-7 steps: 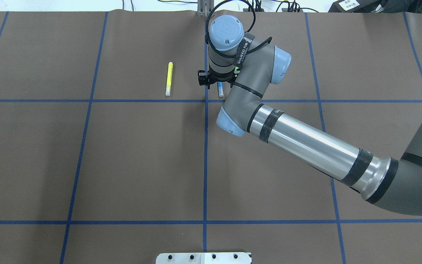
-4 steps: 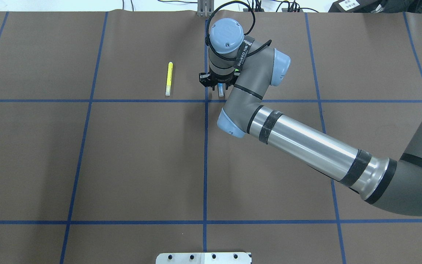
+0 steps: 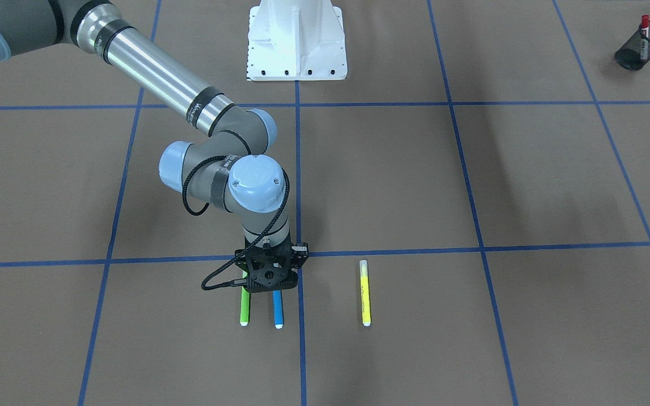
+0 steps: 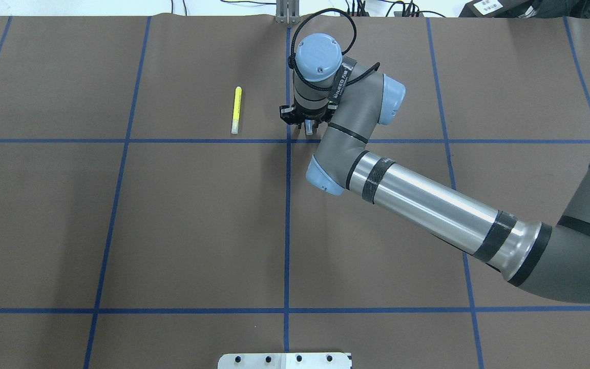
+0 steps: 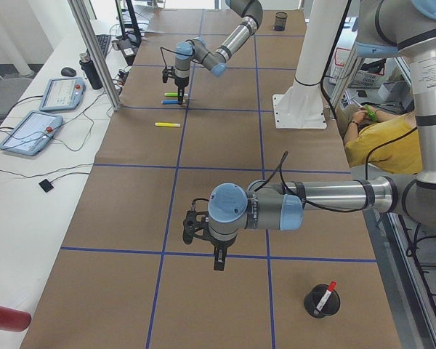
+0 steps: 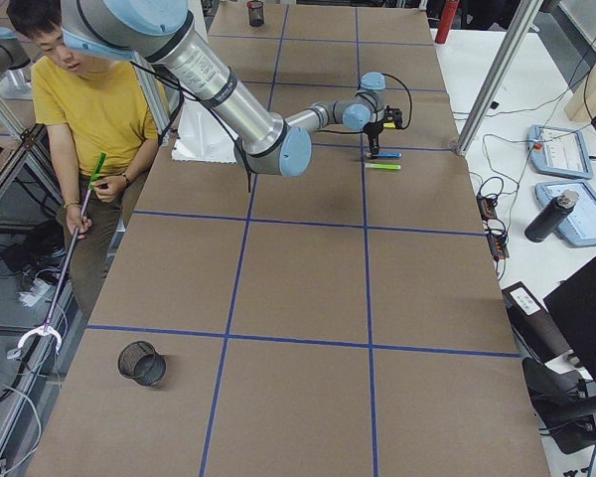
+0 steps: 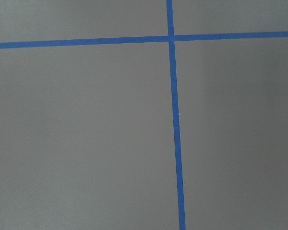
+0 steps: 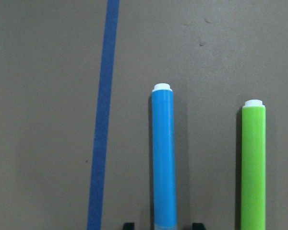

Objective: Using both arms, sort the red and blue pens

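The sky-blue pen (image 8: 163, 158) lies flat on the brown mat, and its far end shows in the front view (image 3: 278, 311). My right gripper (image 3: 271, 285) hangs low over its near end, closing. Its fingertips (image 8: 128, 224) stand on either side of the barrel without touching it. From overhead only the pen's tip (image 4: 309, 132) shows below the gripper (image 4: 306, 124). The red pen (image 3: 644, 34) stands upright in a black mesh cup (image 3: 635, 53) far off on my left side. My left gripper (image 5: 218, 260) hovers over bare mat near that cup; I cannot tell whether it is open or shut.
A lime-green marker (image 8: 253, 167) lies parallel and close beside the blue pen. A yellow marker (image 4: 236, 109) lies further off. A second mesh cup (image 6: 142, 362) stands at my right end. The white base (image 3: 297, 39) is behind. A person (image 6: 89, 109) sits beside the table.
My right gripper has come down and slightly nearer over the blue pen, covering more of it. The pens have not moved.
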`<state>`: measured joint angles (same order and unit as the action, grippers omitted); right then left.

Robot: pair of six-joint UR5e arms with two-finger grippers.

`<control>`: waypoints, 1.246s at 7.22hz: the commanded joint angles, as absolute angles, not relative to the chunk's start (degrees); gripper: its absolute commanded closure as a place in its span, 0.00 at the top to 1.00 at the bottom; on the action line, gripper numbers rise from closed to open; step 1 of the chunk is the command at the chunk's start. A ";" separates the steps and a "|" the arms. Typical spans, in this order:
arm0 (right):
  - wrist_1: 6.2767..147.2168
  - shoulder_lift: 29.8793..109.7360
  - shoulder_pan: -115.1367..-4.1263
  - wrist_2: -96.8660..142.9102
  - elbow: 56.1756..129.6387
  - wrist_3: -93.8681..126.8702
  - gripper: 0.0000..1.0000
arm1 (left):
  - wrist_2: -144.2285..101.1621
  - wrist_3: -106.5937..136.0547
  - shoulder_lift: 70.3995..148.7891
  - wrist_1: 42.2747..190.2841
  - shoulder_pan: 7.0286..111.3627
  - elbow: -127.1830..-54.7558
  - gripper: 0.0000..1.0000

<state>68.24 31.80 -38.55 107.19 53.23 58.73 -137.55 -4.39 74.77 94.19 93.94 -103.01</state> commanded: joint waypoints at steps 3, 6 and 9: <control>68.38 31.82 -38.23 107.14 53.17 58.54 0.39 | -137.55 -4.39 74.79 94.22 93.87 -103.01 1.00; 68.55 31.73 -38.23 107.14 53.44 58.36 0.00 | -137.55 -4.39 74.79 94.22 93.87 -103.01 1.00; 68.64 30.59 -38.41 107.14 55.36 58.71 0.00 | -137.55 -4.39 74.79 94.13 93.87 -103.01 1.00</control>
<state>68.57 31.24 -38.27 107.14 54.20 58.32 -137.55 -4.39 74.79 94.20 93.87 -103.01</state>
